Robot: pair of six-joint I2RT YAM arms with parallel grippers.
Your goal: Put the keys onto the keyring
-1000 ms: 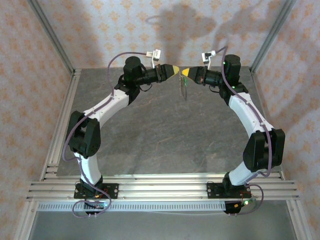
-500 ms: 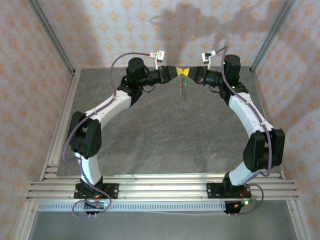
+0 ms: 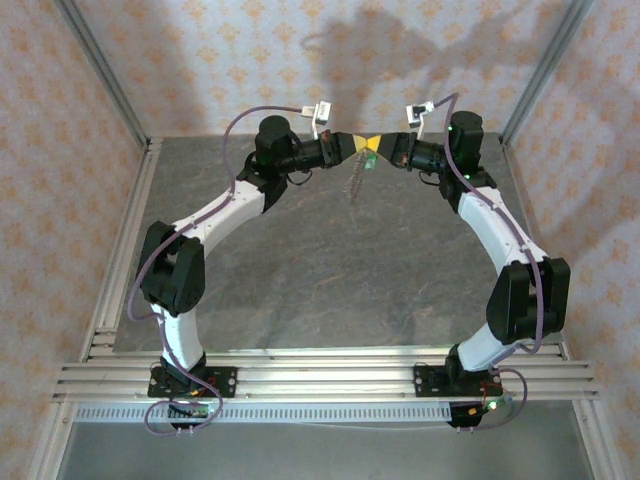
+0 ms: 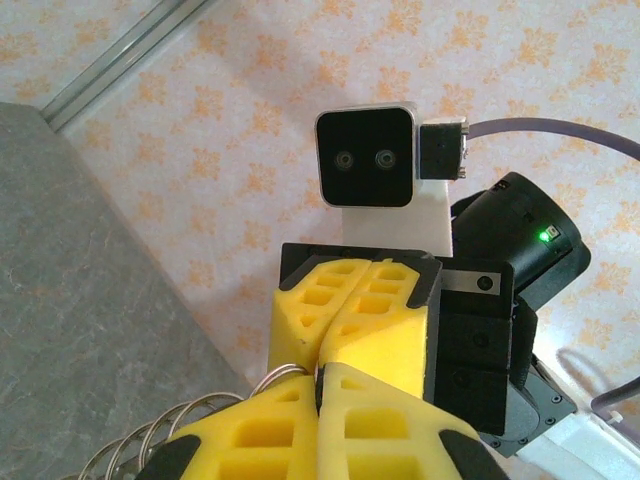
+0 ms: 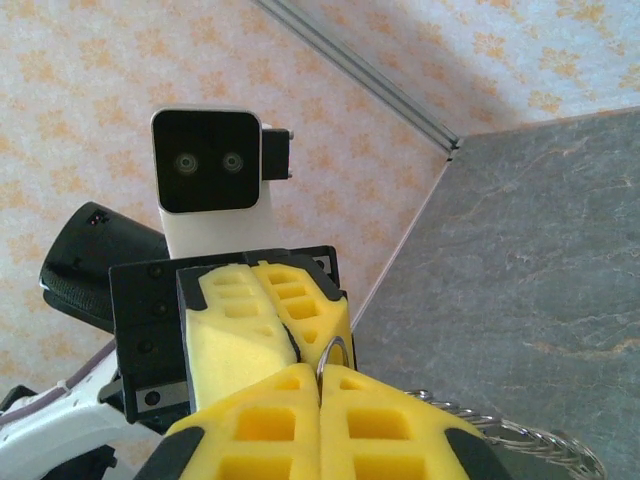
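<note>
I saw the left gripper [image 3: 353,146] had just closed in tip to tip with the right gripper [image 3: 373,147] and clamped on the keyring [image 3: 356,180], dangling just under the right gripper that pinched it too, so I judged the two-handed hold ready for the right gripper to let go.

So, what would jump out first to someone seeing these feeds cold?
The left end effector and right end effector meet yellow tip to yellow tip, raised over the far middle of the grey table, both shut. Just beneath where they meet dangles the keyring, a coil of thin wire loops, with one loop poking out at the seam of the closed fingers in each wrist view.
</note>
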